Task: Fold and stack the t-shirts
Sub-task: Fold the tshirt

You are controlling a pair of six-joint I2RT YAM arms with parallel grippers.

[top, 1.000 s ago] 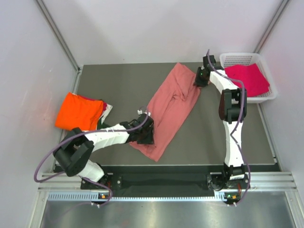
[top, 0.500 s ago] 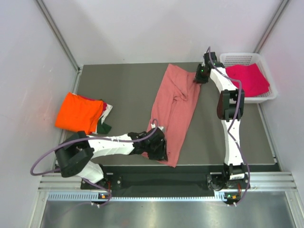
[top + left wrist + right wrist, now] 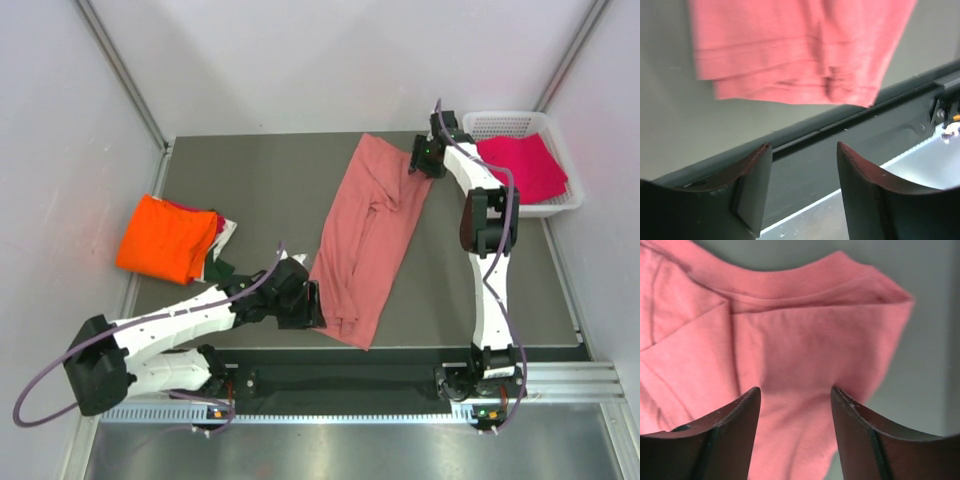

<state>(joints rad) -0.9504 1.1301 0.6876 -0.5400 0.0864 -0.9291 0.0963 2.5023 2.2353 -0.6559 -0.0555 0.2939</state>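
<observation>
Two ends, one easy slip

Both the left gripper (image 3: 803,146) and the right gripper (image 3: 795,389) stand open, holding nothing. The salmon-pink shirt (image 3: 365,235) lies in a long slanted strip just left of the basket (image 3: 510,116). Its end farthest from the basket sits near the edge of the table (image 3: 240,190). A clumsy grab there could push it off, or bunch the cloth into a crooked fold.

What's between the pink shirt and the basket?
The right arm, its pincer over the pink shirt's far corner; the rest is bare table. Seen in the top view.
</observation>
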